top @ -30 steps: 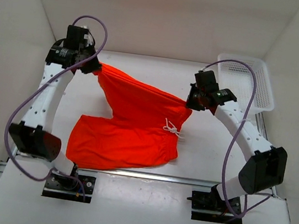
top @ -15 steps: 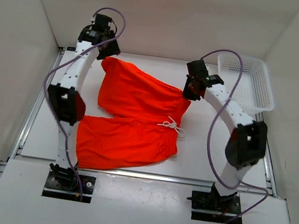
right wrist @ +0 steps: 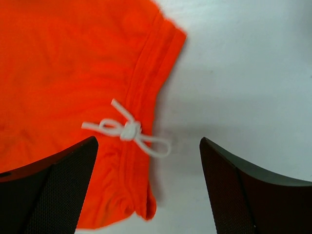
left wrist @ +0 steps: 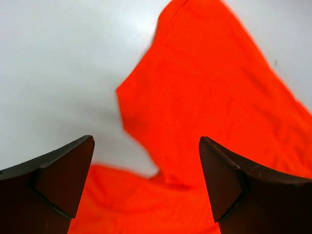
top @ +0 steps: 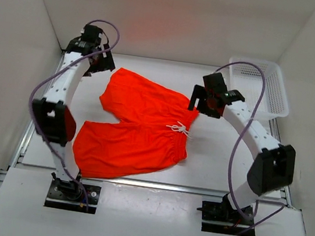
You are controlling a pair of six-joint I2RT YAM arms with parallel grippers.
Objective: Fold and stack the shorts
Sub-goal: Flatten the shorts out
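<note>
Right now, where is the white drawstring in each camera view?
Top external: drawstring near centre, on the waistband edge of the shorts.
Left wrist: not in it; only orange fabric and table.
Right wrist: left of centre, knot on the waistband, ends trailing onto the table.
Shared landmark: the orange shorts.

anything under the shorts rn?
The shorts lie spread on the white table, which is bare around their edges. Only the white drawstring lies on top. Whatever is beneath the fabric is covered, so I can't tell.
</note>
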